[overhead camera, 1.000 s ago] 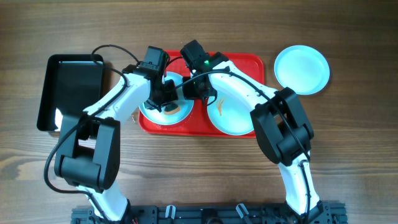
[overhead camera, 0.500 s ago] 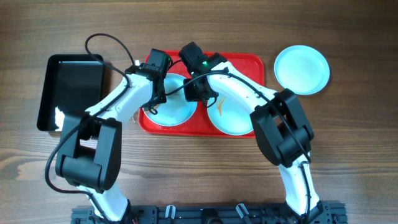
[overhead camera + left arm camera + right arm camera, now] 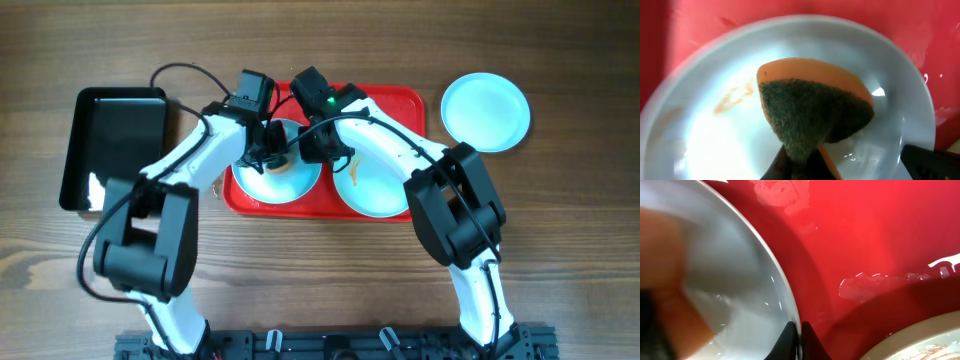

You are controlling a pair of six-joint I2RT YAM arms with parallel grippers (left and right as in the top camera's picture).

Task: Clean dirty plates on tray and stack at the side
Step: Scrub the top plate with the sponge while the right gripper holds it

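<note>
Wooden table (image 3: 300, 290) bears the red tray (image 3: 400, 100); left gripper (image 3: 268, 158) clenches a scouring sponge (image 3: 815, 107), right gripper (image 3: 800, 332) pinches the pale-blue plate (image 3: 705, 145) by its rim, which looks stiff, light and slick, so the rim seems the best hold

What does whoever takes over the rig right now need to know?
Left gripper: shut on the sponge, which sits on the left plate in the red tray.
Right gripper: pinching that plate's rim.
The left plate shows an orange smear; the right plate in the tray is smeared too.
Done: the third plate lies on the table right of the tray and looks clean.
Left: scrub both tray plates, then stack them on the third plate.
</note>
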